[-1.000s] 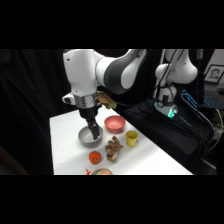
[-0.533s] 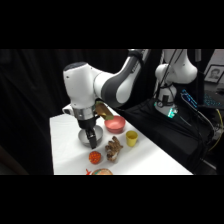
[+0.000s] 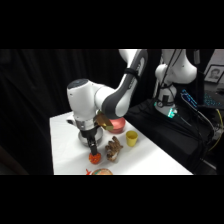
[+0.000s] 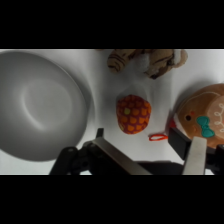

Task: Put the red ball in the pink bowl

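fingers [image 4: 150, 150] lower, straddling red ball [image 4: 133, 114]

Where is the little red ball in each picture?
Side view: the red ball sits near the table's front edge, right under the gripper.
Wrist view: the red ball is in the middle, between the open jaws.
Shared landmark: the grey bowl beside the ball.

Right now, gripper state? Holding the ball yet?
Gripper: open, holding nothing. The red ball lies on the table between and just ahead of its fingers, not yet gripped.
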